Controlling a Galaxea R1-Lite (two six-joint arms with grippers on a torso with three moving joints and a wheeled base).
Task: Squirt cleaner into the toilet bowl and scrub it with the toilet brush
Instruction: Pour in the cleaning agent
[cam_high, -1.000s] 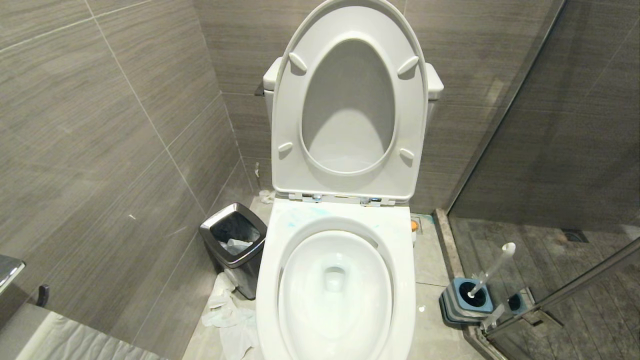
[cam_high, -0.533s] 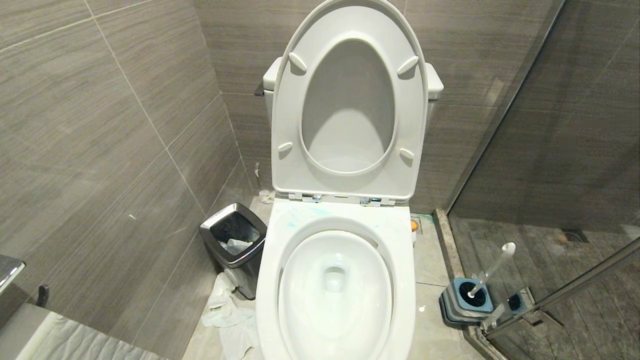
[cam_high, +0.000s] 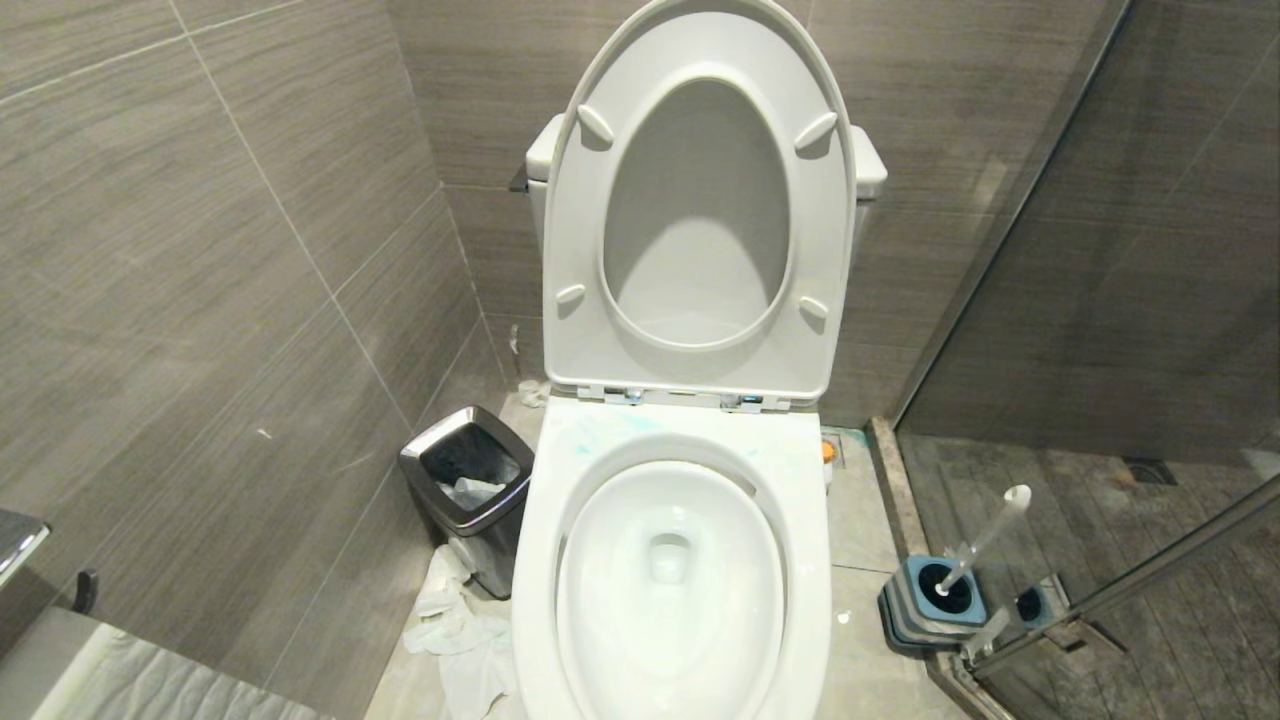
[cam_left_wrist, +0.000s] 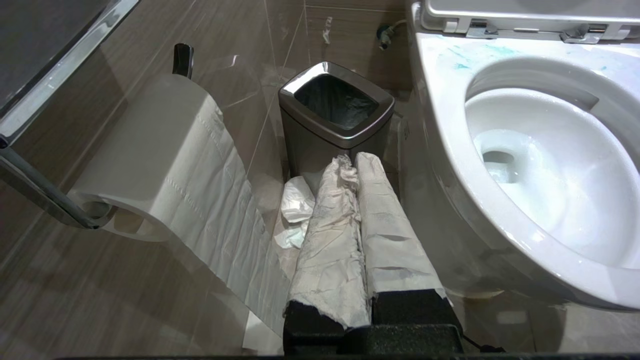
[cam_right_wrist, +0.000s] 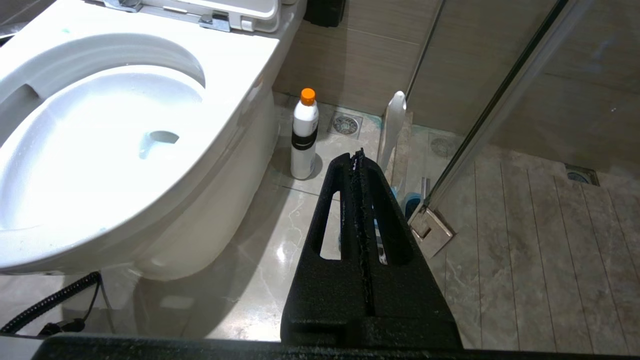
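1. Head view: the toilet bowl (cam_high: 670, 590) is seen at lower centre of the frame, its seat and lid (cam_high: 697, 200) raised against the tank. Faint blue-teal smears are seen on the rim behind the bowl opening. A steel-rimmed black waste bin (cam_high: 468, 485) stands at the bowl's left, with crumpled tissue (cam_high: 455, 625) on the floor below it. The toilet brush (cam_high: 985, 535) is seen at lower right, leaning in its square blue-grey holder (cam_high: 930, 600) beside the glass partition (cam_high: 1130, 300). Of the cleaner, only an orange spot is glimpsed at the bowl's right edge. Neither arm is shown here.

2. Left wrist view: the left tool (cam_left_wrist: 356, 162) is seen at lower centre, its two fingers wrapped in white paper and pressed together, with nothing held. The waste bin (cam_left_wrist: 336, 115) stands just beyond its tips, the toilet bowl (cam_left_wrist: 540, 165) fills the right side, and a toilet paper roll (cam_left_wrist: 155, 165) hangs at the left.

3. Right wrist view: the right tool (cam_right_wrist: 359, 157) is seen at lower centre, its black fingers closed together and empty. The cleaner (cam_right_wrist: 304, 134) stands upright on the floor at upper centre, just beside the toilet bowl (cam_right_wrist: 95, 145). The toilet brush (cam_right_wrist: 392, 125) handle rises just beyond the fingertips, next to the glass partition (cam_right_wrist: 500, 90).
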